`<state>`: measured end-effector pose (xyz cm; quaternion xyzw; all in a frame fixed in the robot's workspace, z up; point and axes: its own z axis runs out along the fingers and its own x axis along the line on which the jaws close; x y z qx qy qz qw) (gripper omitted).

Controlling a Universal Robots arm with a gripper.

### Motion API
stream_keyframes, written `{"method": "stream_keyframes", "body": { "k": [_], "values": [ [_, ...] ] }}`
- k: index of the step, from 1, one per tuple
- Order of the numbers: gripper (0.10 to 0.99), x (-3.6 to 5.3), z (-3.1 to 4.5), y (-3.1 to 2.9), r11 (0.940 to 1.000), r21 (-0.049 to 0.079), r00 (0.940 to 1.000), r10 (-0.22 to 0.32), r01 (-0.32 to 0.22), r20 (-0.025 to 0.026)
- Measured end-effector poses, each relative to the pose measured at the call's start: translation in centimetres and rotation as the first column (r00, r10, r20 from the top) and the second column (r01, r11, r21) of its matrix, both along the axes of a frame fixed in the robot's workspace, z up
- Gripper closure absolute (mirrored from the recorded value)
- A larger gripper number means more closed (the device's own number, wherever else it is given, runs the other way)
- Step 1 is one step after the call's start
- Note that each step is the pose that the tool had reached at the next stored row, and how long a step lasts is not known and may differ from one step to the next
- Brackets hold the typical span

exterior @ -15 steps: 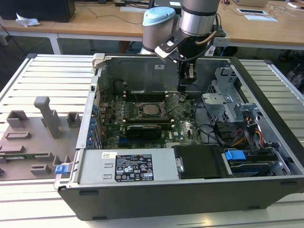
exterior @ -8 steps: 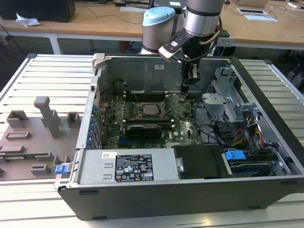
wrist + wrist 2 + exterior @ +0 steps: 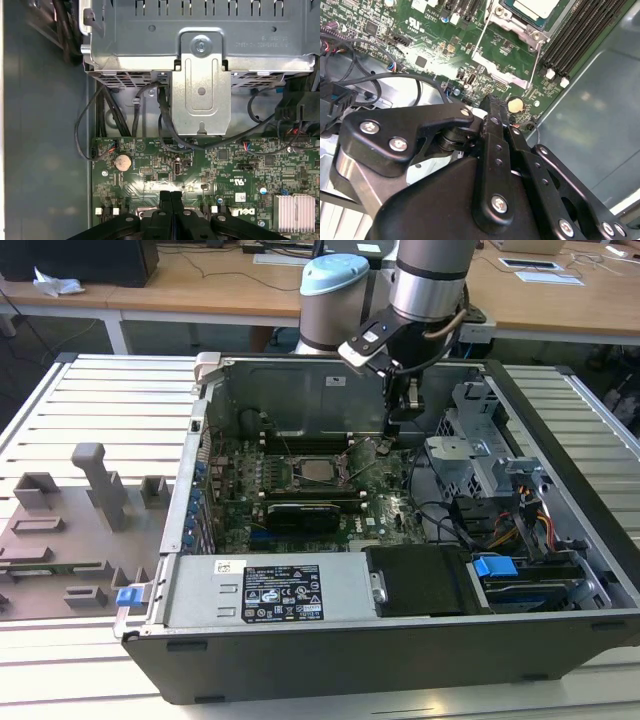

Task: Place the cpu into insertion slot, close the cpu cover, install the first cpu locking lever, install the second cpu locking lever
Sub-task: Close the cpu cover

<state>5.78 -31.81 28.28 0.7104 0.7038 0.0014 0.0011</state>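
The cpu (image 3: 320, 472) lies with its pale metal top up in the insertion slot (image 3: 297, 486) in the middle of the motherboard, inside the open computer case. The silver cpu cover (image 3: 506, 15) stands open beside the cpu (image 3: 536, 6). Two thin wire levers (image 3: 480, 39) (image 3: 536, 62) run along the socket's sides. My gripper (image 3: 394, 425) hangs above the board's far corner, toward the exterior view's right of the socket. Its black fingers (image 3: 165, 200) press together with nothing between them. In the second wrist view, the gripper (image 3: 492, 102) sits over a round coin battery (image 3: 515, 104).
Long black memory slots (image 3: 580, 35) run beside the socket. A metal drive cage (image 3: 200, 75) with black cables (image 3: 115, 115) stands close to the gripper. A black graphics card (image 3: 305, 512) and the power supply (image 3: 265, 590) lie nearer the front. A grey fixture plate (image 3: 70, 530) lies outside the case.
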Motion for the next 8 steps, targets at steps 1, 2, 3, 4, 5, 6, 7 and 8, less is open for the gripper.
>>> {"method": "stream_keyframes", "body": {
  "k": [1, 2, 3, 4, 5, 6, 7, 8],
  "values": [
    [0.980, 0.00, -0.07, 0.00, 1.0000, 0.000, 1.0000, 0.000, 0.000, 0.0000],
    [0.980, 0.00, -0.18, 0.00, 1.0000, 0.000, 1.0000, 0.000, 0.000, 0.0000],
    [0.980, 0.01, -0.33, 0.00, 1.0000, 0.000, 1.0000, 0.000, 0.000, 0.0000],
    [0.980, 0.02, -0.46, 0.00, 1.0000, 0.000, 1.0000, 0.000, 0.000, 0.0000],
    [0.980, 0.03, -0.52, 0.00, 1.0000, 0.000, 1.0000, 0.000, 0.000, 0.0000],
    [0.980, 0.03, -0.57, 0.00, 1.0000, 0.000, 1.0000, 0.000, 0.000, 0.0000],
    [0.980, 0.05, -0.65, 0.00, 1.0000, 0.000, 1.0000, 0.000, 0.000, 0.0000],
    [0.980, 0.06, -0.77, 0.00, 1.0000, 0.000, 1.0000, 0.000, 0.000, -0.0001]
  ]
}}
